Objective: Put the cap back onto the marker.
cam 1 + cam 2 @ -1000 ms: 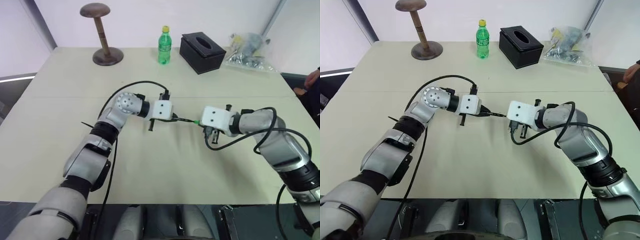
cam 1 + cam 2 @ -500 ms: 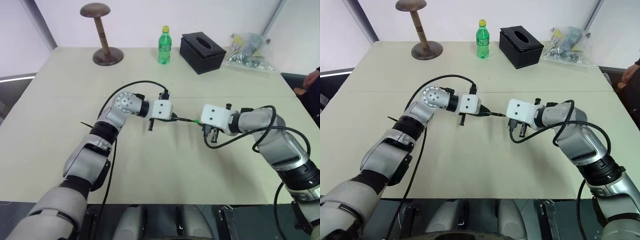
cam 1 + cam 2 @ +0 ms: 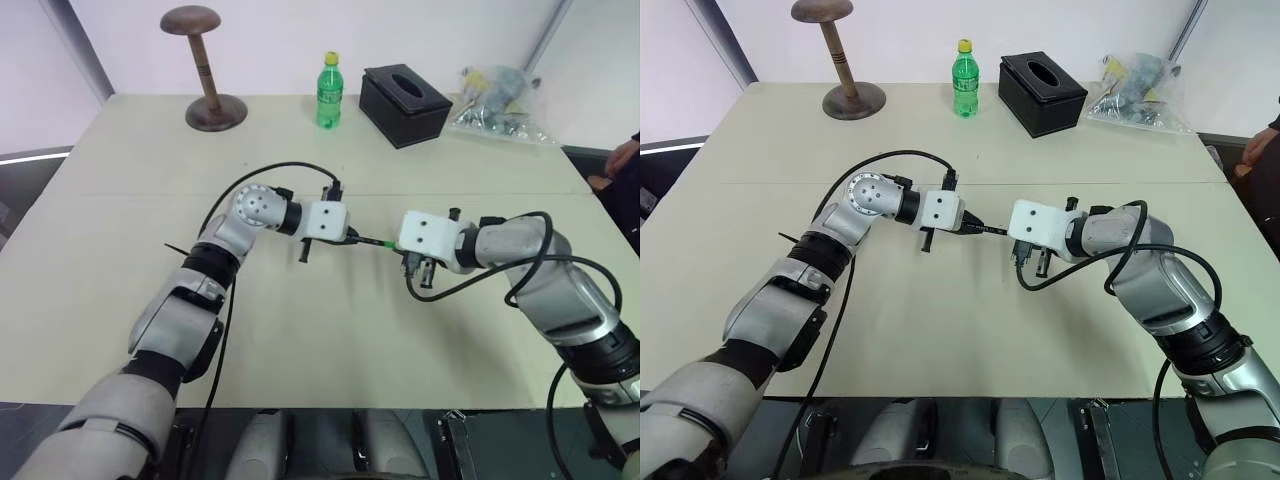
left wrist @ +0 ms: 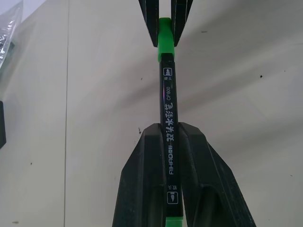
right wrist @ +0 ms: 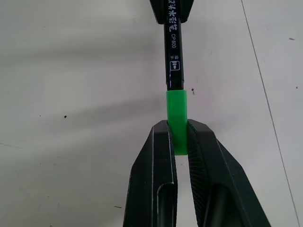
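Here the marker (image 4: 167, 118) sits between the two fingers of the left gripper (image 4: 169, 142), which is closed tight on its black barrel; the barrel sticks out past the fingertips toward the right gripper (image 5: 178, 137). That one is closed on the cap (image 5: 176, 116), a short green piece pinched between its fingertips. In both wrist views the cap sits on the end of the marker, in line with the barrel, with no gap between green and black that I can see; how deep it is pushed on I cannot tell.

Seen from the head, the marker (image 3: 368, 239) makes a thin dark bridge between the two white gripper bodies, above the table (image 3: 300, 330) and not touching it. The green bottle (image 3: 328, 91) stands well behind the marker, near the far edge of the table. The black box (image 3: 404, 104) is just right of the bottle, the wooden stand (image 3: 207, 75) well to its left, and a clear bag (image 3: 498, 105) lies farther right than the box.

Compared with one second ago, the right gripper body is a little closer to the left one, so less of the marker shows between them. The left gripper has the same place and the same grip as then. Bottle, box, stand and bag are unchanged.
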Motion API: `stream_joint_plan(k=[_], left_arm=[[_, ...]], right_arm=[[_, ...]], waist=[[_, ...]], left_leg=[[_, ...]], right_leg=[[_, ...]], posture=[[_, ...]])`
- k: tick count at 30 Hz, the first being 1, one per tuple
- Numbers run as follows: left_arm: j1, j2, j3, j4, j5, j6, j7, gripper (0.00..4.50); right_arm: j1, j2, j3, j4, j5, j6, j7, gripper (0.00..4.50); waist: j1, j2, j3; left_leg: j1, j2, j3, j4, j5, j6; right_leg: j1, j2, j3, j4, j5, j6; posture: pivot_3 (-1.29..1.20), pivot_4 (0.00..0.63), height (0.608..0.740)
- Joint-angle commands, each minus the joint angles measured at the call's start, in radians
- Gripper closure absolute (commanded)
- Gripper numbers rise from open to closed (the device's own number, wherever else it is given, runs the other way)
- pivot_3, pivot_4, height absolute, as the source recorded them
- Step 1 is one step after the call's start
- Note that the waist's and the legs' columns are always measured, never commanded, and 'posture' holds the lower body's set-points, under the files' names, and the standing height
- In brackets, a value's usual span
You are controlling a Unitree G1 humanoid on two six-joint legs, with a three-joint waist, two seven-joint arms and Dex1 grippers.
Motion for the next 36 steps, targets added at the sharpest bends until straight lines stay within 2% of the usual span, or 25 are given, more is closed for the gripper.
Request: stream_joint_plan(k=[1,13,25,36], left_arm=[[-0.025,-0.009,-0.008,-0.012,0.003,-0.024,0.01,4.5],[-0.066,0.002,-0.049,0.064,0.111,-0.162,0.162,4.5],[-0.054,-0.029,0.003,0.076,0.013,-0.089,0.093,4.5],[-0.057,-0.035,0.009,0.074,-0.004,-0.078,0.055,4.5]], right_arm=[[-0.022,-0.005,-0.003,-0.044,-0.004,-0.006,0.003,4.39],[-0.043,-0.001,0.023,-0.042,-0.018,0.024,0.026,4.39],[-0.083,0.049,0.03,-0.02,-0.032,0.05,-0.019,4.39],[-0.111,0.079,0.065,-0.032,-0.058,0.053,-0.019,4.39]], waist=[[0.0,0.0,0.0],[0.0,0.0,0.0],[-0.001,0.0,0.0],[0.0,0.0,0.0]], left_leg=[[0.0,0.0,0.0,0.0,0.0,0.0],[0.0,0.0,0.0,0.0,0.0,0.0],[0.0,0.0,0.0,0.0,0.0,0.0],[0.0,0.0,0.0,0.0,0.0,0.0]], right_leg=[[0.0,0.0,0.0,0.0,0.0,0.0],[0.0,0.0,0.0,0.0,0.0,0.0],[0.0,0.0,0.0,0.0,0.0,0.0],[-0.001,0.0,0.0,0.0,0.0,0.0]], posture=[[0.0,0.15,0.74],[0.0,0.15,0.74],[0.0,0.15,0.74],[0.0,0.15,0.74]])
